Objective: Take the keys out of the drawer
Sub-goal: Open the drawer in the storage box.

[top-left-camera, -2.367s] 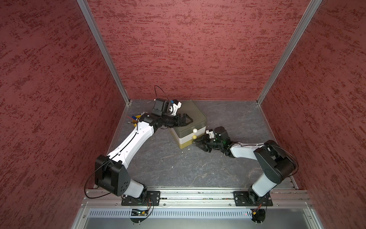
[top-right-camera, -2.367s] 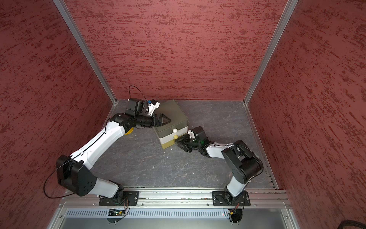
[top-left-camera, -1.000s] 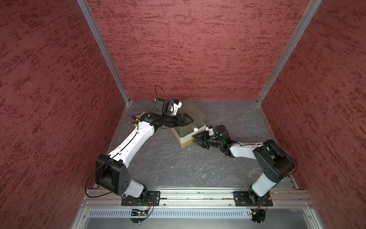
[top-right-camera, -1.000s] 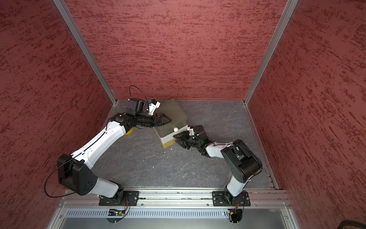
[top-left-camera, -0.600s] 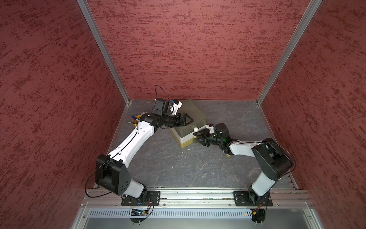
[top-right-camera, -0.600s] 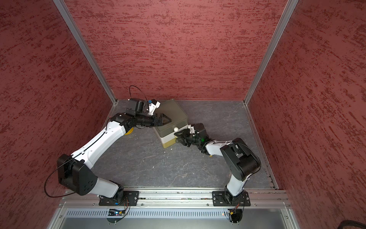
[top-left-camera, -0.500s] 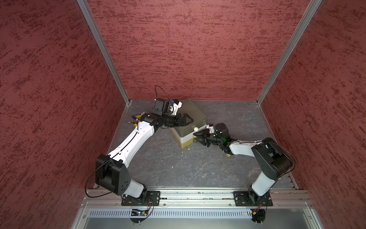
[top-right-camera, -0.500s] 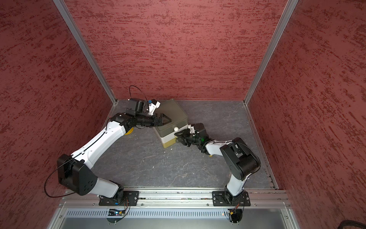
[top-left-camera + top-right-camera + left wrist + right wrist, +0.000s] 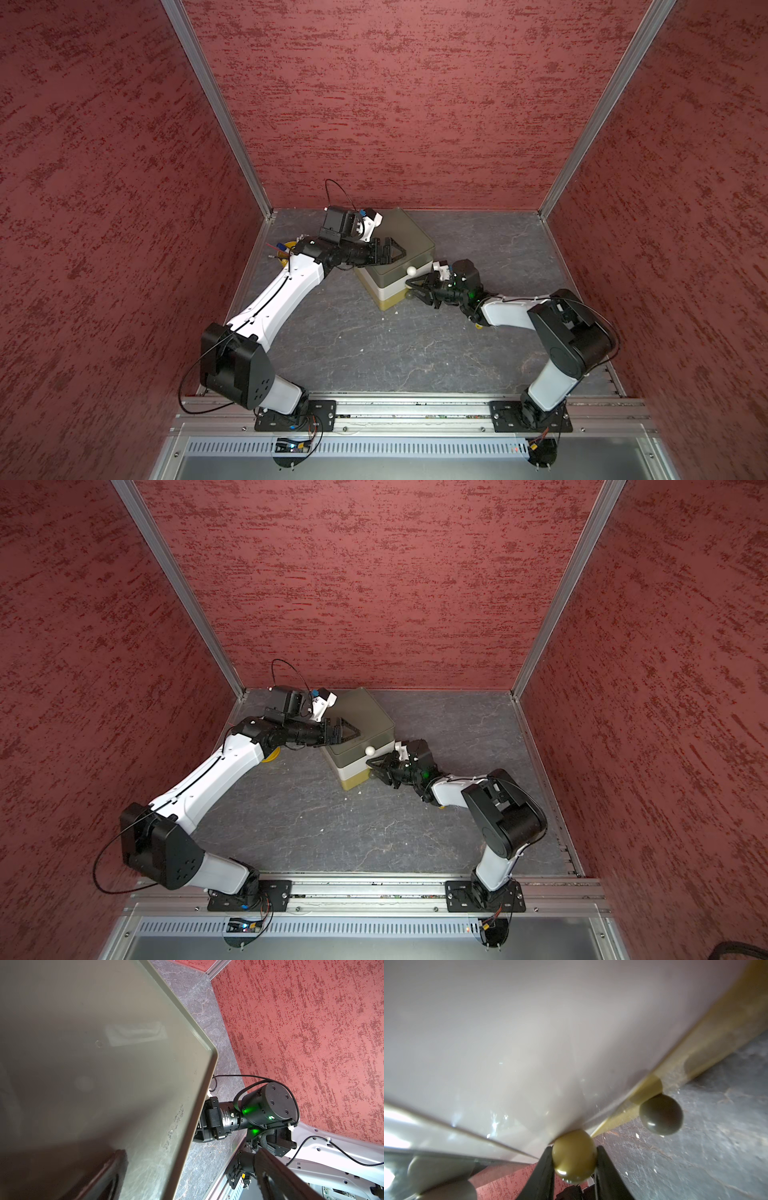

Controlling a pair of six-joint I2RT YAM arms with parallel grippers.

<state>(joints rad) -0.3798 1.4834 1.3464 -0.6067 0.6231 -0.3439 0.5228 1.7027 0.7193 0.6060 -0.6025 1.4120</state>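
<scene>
The keys are hidden; none shows in any view. A small three-drawer cabinet point(image 9: 401, 237) point(image 9: 361, 712) stands near the back wall, with an olive top, a white middle and a yellow bottom drawer. All drawers look pushed in. My right gripper point(image 9: 574, 1148) point(image 9: 411, 286) is shut on the middle drawer's olive-yellow knob point(image 9: 574, 1157), with both fingers point(image 9: 544, 1172) touching its sides. My left gripper point(image 9: 395, 251) point(image 9: 191, 1150) is open, with one finger resting on the cabinet top point(image 9: 93, 1064).
The top drawer's white knob point(image 9: 411, 270) and the bottom drawer's dark knob point(image 9: 661, 1113) sit close to the held one. A yellow round thing with small coloured bits point(image 9: 284, 251) lies by the left wall. A small yellow bit point(image 9: 478, 326) lies under my right forearm.
My right gripper has moved in toward the cabinet front and its jaws have narrowed onto the middle knob. The left arm has stayed on the cabinet top.
</scene>
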